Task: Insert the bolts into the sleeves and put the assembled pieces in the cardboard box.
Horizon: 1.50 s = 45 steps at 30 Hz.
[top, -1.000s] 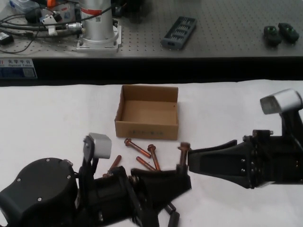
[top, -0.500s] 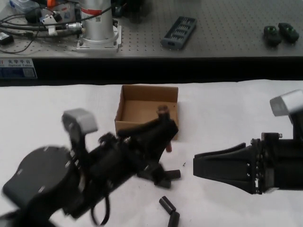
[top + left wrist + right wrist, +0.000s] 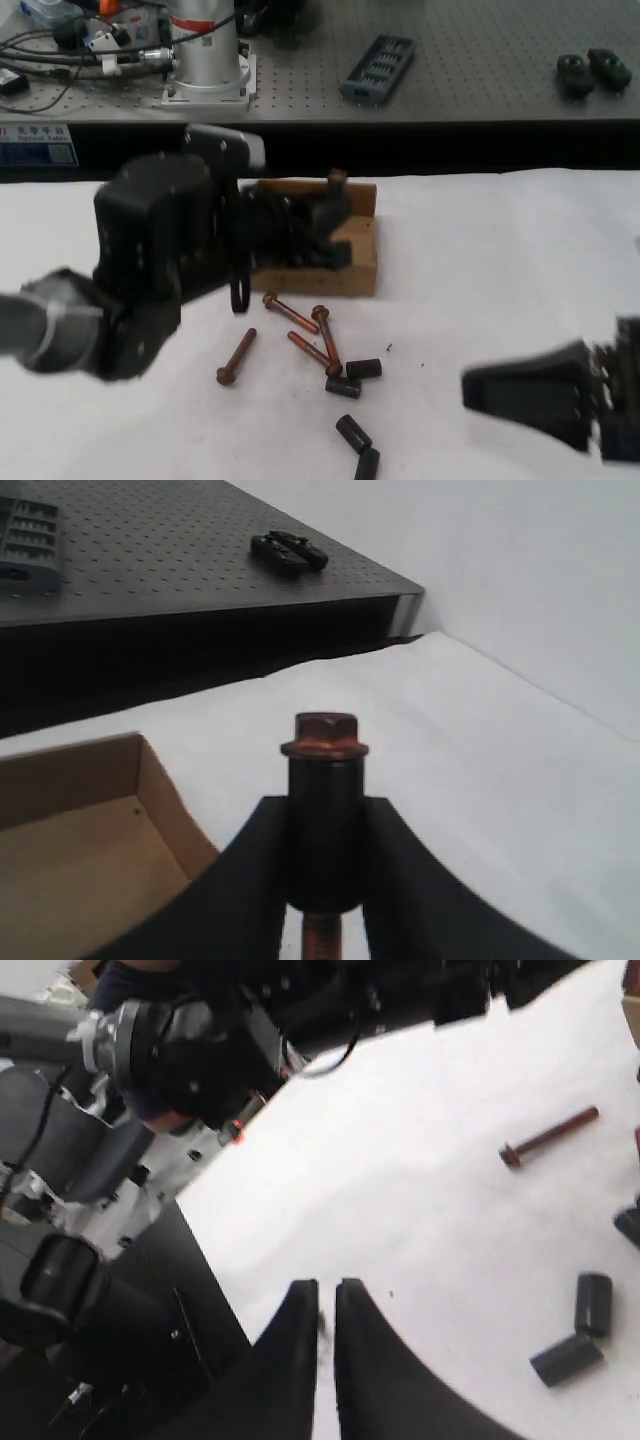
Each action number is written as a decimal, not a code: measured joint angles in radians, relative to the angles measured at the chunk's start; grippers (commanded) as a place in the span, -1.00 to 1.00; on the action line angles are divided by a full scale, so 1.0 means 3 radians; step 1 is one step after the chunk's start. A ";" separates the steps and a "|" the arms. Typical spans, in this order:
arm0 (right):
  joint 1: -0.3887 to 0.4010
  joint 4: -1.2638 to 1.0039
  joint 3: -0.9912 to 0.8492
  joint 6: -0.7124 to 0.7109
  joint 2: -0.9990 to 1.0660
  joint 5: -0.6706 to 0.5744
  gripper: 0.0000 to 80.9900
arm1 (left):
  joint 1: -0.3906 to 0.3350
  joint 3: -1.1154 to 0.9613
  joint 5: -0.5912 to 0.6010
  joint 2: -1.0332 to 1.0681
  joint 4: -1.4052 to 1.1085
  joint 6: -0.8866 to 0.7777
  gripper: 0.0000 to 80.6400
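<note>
Left hand (image 3: 325, 818) is clamped on the black sleeve (image 3: 324, 780) with the copper bolt (image 3: 324, 736) upright through it, the cardboard box (image 3: 170, 825) just below and beside the hand. I judge it rigid, light and slick; gripping the sleeve's middle looks right, kept upright

White bench (image 3: 480, 250) with cardboard box (image 3: 356, 274), loose bolts (image 3: 292, 313), sleeves (image 3: 363, 368)

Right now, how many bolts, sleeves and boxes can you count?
Loose bolts: 4
Loose black sleeves: 4
Assembled piece, held in the left gripper: 1
Cardboard box: 1
Total: 10
</note>
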 measured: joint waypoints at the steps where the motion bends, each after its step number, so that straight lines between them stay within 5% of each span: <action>1: 0.0000 0.0151 0.0000 -0.0051 -0.0100 0.0015 -1.00 | 0.0041 -0.0074 0.0037 0.0061 0.0049 0.0000 -0.72; 20: 0.0000 0.1046 0.0000 -0.0086 -0.1024 0.0289 -0.89 | 0.0295 -0.1037 0.0116 0.1027 0.0782 0.0388 -0.71; 22: 0.0000 0.1053 0.0000 -0.0086 -0.1024 0.0314 -0.89 | 0.0295 -0.1113 0.0114 0.1062 0.0909 0.0469 -0.59; 27: 0.0000 0.1058 0.0000 -0.0086 -0.1024 0.0314 -0.89 | 0.0295 -0.1208 0.0108 0.1101 0.1120 0.0601 0.08; 37: 0.0000 0.1067 0.0000 -0.0086 -0.1024 0.0327 -0.89 | 0.0304 -0.1236 0.0056 0.1051 0.1270 0.0420 -0.04; 45: 0.0000 0.1080 0.0000 -0.0134 -0.1024 0.0566 -0.89 | 0.0312 -0.1245 -0.0157 0.0247 0.2747 0.0448 -0.15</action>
